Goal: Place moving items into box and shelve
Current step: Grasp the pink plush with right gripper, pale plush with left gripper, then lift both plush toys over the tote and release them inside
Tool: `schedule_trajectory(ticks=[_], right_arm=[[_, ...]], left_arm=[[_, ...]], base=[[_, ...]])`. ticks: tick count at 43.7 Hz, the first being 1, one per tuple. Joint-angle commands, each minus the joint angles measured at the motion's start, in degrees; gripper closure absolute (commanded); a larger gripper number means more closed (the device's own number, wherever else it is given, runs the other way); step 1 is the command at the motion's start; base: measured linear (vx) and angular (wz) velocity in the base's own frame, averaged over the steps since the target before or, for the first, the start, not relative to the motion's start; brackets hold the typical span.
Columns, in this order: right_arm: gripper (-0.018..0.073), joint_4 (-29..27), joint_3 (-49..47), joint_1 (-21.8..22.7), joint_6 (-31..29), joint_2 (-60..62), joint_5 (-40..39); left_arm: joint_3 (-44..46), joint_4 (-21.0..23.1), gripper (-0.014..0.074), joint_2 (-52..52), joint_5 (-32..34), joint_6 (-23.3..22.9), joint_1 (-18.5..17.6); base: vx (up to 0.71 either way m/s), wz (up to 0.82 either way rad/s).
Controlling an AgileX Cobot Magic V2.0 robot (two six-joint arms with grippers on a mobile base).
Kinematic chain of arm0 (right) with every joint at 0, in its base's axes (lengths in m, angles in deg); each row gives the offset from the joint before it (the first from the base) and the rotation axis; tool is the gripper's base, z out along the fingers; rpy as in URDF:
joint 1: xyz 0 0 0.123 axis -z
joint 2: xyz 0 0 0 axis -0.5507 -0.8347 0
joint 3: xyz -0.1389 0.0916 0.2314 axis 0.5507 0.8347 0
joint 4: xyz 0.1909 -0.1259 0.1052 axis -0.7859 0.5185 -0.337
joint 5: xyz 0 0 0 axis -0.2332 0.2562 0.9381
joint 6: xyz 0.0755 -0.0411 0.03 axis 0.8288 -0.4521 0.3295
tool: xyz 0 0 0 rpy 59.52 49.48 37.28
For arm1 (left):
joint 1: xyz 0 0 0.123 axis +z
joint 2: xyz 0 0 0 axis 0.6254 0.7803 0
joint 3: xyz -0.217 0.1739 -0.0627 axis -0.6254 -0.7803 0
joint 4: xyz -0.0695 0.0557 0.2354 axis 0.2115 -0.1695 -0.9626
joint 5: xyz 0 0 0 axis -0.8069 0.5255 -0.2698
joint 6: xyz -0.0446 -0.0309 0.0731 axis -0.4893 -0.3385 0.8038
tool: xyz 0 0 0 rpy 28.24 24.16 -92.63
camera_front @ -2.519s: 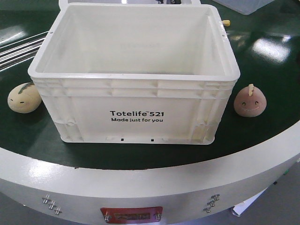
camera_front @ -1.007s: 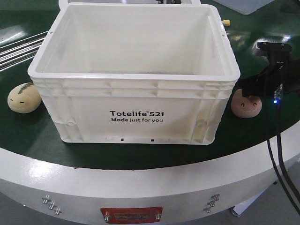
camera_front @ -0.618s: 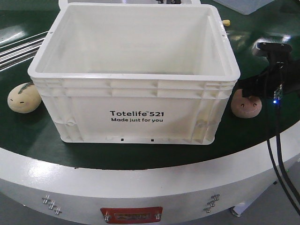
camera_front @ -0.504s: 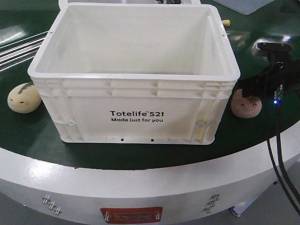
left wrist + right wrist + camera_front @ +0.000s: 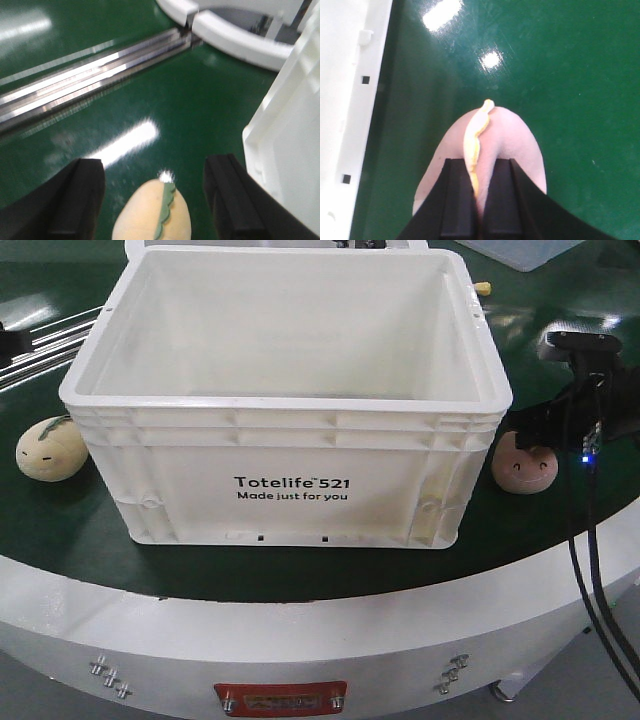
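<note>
The white box [image 5: 285, 390] with "Totelife 521" print stands open in the middle of the green table. A pale yellow-beige toy [image 5: 50, 448] lies at its left. In the left wrist view this toy [image 5: 150, 215] sits between the wide-apart fingers of my open left gripper [image 5: 155, 166], untouched, with the box wall [image 5: 287, 145] to the right. A pinkish smiling toy [image 5: 525, 470] lies at the box's right. My right gripper [image 5: 528, 436] reaches down onto it. In the right wrist view my right gripper [image 5: 479, 172] is shut on the top of the pink toy [image 5: 520, 150] around its yellow stem.
Metal rails [image 5: 40, 340] run across the table behind the yellow toy, also shown as rails [image 5: 90, 80] ahead of the left gripper. A translucent bin [image 5: 520, 252] sits at the back right. Black cables [image 5: 590, 570] hang over the table's white curved rim [image 5: 300, 640].
The right arm came in over the pink toy and closed on its top; the toy shifted slightly towards the box. A dark part of the left arm now shows at the left edge.
</note>
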Motion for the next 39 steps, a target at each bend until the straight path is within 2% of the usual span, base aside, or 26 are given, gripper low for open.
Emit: schedule_trajectory(ticks=[1,14,15,23,28,39], right_arm=[[0.0567,-0.75,-1.49,0.23,-0.54,2.03,-0.93],[0.0567,-0.75,-1.49,0.23,-0.54,2.03,-0.85],[0.0567,-0.75,-1.49,0.23,-0.54,2.03,-0.74],[0.0567,-0.75,-1.49,0.23,-0.54,2.03,-0.54],[0.0567,-0.75,-1.49,0.23,-0.54,2.03,-0.43],[0.0567,-0.75,-1.49,0.23,-0.54,2.03,-0.44]], left_arm=[[2.14,1.29,0.0052,1.22,3.41,-0.67,0.1],[2.14,1.42,0.0052,8.07,3.53,-0.67,0.05],[2.14,1.21,0.0077,13.71,3.62,-0.04,0.0],[2.14,1.21,0.0119,16.58,3.82,-0.04,0.0],[2.14,1.26,0.0212,17.8,3.23,-0.04,0.0],[2.14,1.33,0.0596,18.66,1.82,-0.09,0.0]], base=[[0.0,0.0],[0.0,0.0],[0.0,0.0],[0.0,0.0],[0.0,0.0],[0.0,0.0]])
